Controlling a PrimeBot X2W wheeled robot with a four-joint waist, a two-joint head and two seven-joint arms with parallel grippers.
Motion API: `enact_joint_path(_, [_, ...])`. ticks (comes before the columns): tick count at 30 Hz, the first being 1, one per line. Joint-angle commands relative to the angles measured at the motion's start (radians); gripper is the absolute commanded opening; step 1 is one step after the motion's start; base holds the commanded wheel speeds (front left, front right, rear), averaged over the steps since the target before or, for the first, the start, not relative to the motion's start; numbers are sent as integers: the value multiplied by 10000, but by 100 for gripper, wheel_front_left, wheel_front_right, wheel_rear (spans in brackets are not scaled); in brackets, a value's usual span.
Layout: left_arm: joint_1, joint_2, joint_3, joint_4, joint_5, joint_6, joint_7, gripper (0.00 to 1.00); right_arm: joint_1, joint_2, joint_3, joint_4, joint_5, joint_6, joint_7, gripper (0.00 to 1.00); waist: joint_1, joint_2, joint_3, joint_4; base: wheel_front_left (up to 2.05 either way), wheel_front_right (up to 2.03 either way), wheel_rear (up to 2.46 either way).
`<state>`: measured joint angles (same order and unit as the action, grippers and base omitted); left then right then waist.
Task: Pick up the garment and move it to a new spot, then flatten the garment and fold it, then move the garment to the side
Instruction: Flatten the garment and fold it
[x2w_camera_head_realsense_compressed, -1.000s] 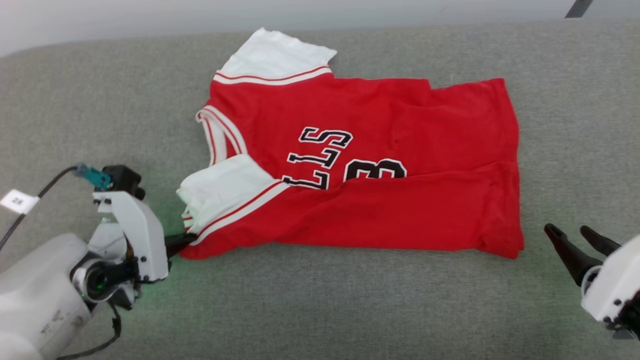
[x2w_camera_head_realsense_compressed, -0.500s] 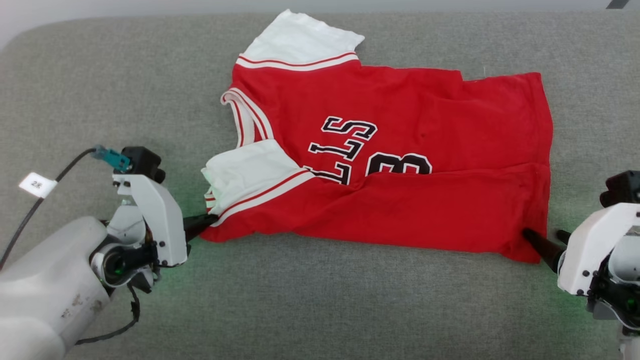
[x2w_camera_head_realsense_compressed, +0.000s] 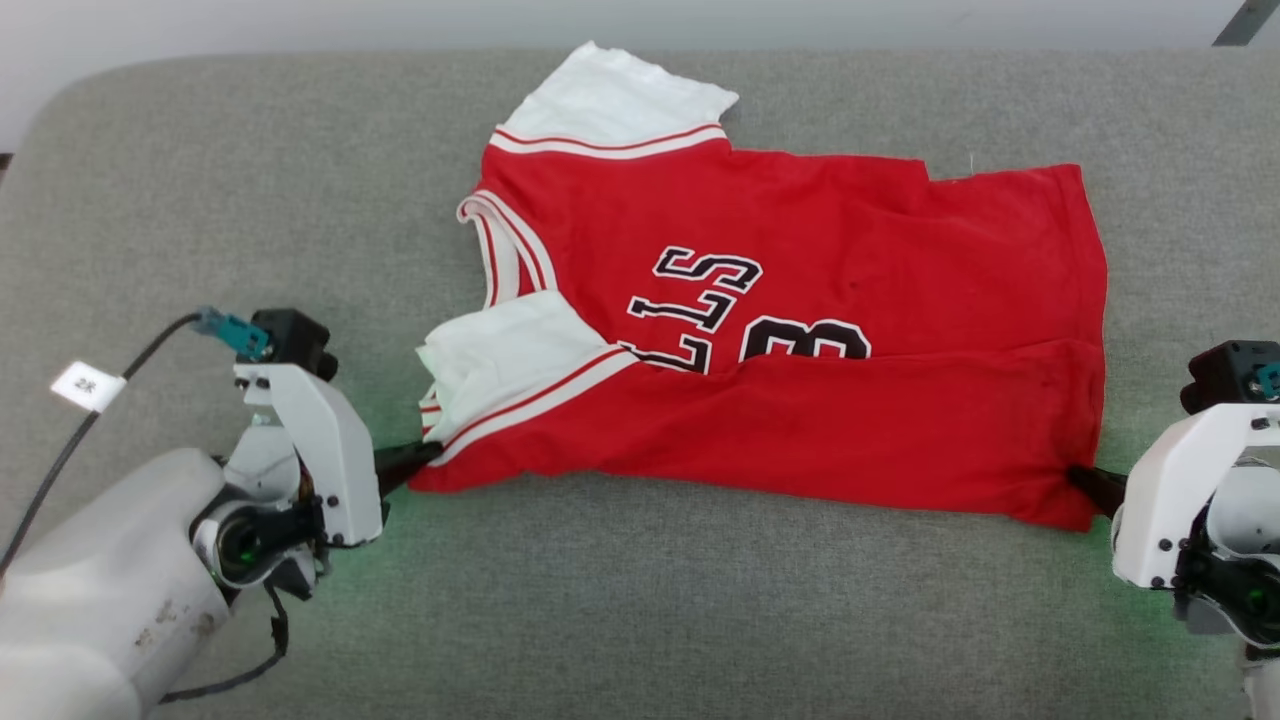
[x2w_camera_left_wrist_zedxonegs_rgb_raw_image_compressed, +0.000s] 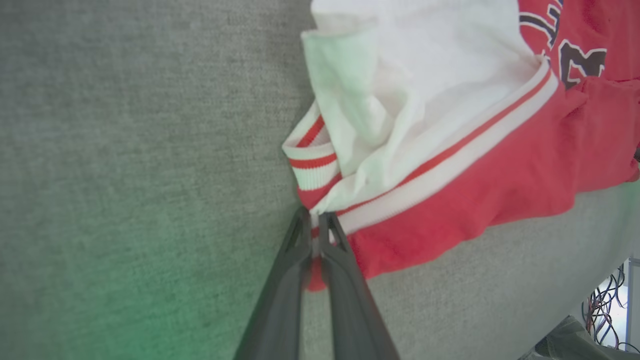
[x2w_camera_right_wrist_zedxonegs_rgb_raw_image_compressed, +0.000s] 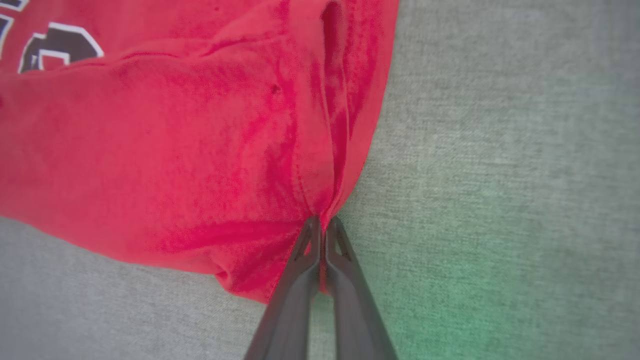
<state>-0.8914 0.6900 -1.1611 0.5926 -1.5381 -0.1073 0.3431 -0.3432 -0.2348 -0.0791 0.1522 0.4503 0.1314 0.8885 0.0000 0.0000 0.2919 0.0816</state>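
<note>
The garment (x2w_camera_head_realsense_compressed: 800, 330), a red jersey shirt with white sleeves and black lettering, lies on the grey cushioned surface with its near long side folded up over the chest. My left gripper (x2w_camera_head_realsense_compressed: 425, 455) is shut on the near left corner, by the folded white sleeve (x2w_camera_left_wrist_zedxonegs_rgb_raw_image_compressed: 400, 100); its two dark fingers pinch the striped trim (x2w_camera_left_wrist_zedxonegs_rgb_raw_image_compressed: 312, 220). At the near right corner my right gripper (x2w_camera_head_realsense_compressed: 1085, 478) is shut on the red hem (x2w_camera_right_wrist_zedxonegs_rgb_raw_image_compressed: 322, 220). Both held corners rest low on the surface.
The grey cushioned surface (x2w_camera_head_realsense_compressed: 640, 620) extends well beyond the shirt on every side but the far one. A cable with a white tag (x2w_camera_head_realsense_compressed: 88, 386) runs from my left wrist. Wires show beyond the surface's edge (x2w_camera_left_wrist_zedxonegs_rgb_raw_image_compressed: 607, 305) in the left wrist view.
My right gripper has come in from the lower right, reached the shirt's near right corner and shut on the hem. The left gripper has kept its hold. The head camera has shifted.
</note>
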Motion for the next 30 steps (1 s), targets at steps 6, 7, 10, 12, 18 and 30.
enact_joint_path(6, [452,253,-126,-283,-78,185,253,0,259,-484,-53,37,236,-15,86,0,0,0,-475,142,0,0,0])
enact_joint_path(7, [469,317,-137,-377,-72,234,271,0,312,-533,-58,-6,296,-15,145,0,0,0,-544,162,0,0,0])
enact_joint_path(10, [583,522,-167,-741,-98,445,382,0,471,-798,-33,-166,431,-15,377,0,0,0,-745,223,0,0,0])
enact_joint_path(12, [682,660,-198,-1043,-110,600,433,0,630,-943,-20,-289,547,-15,565,0,0,0,-882,264,0,0,0])
enact_joint_path(18, [996,1110,-321,-2004,-75,1132,558,0,1177,-1143,-119,-726,724,-15,1095,0,0,0,-1163,341,0,0,0])
enact_joint_path(30, [2281,1829,-620,-4090,-205,2160,348,0,2796,-930,-506,-1721,961,-13,2138,0,0,0,-1564,342,0,0,0])
